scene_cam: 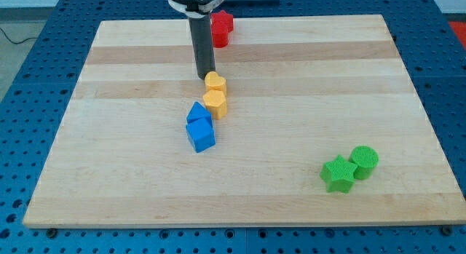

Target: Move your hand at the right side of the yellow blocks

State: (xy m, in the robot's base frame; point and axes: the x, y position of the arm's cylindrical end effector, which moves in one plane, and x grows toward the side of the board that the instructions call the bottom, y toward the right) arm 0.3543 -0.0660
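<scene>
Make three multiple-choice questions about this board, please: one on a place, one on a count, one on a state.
1. Where is my tip?
A. just above the upper yellow block
B. beside the green blocks
C. at the board's bottom edge

2. How many blue blocks are there?
A. one
B. two
C. three

3. How do the two yellow blocks stand?
A. far apart
B. one stacked on the other
C. touching, one above the other in the view

Answers:
1 A: the rod ends at that block's upper-left edge.
2 B: a blue block and a blue cube lie together.
3 C: the lower yellow block meets the upper one with no gap.
</scene>
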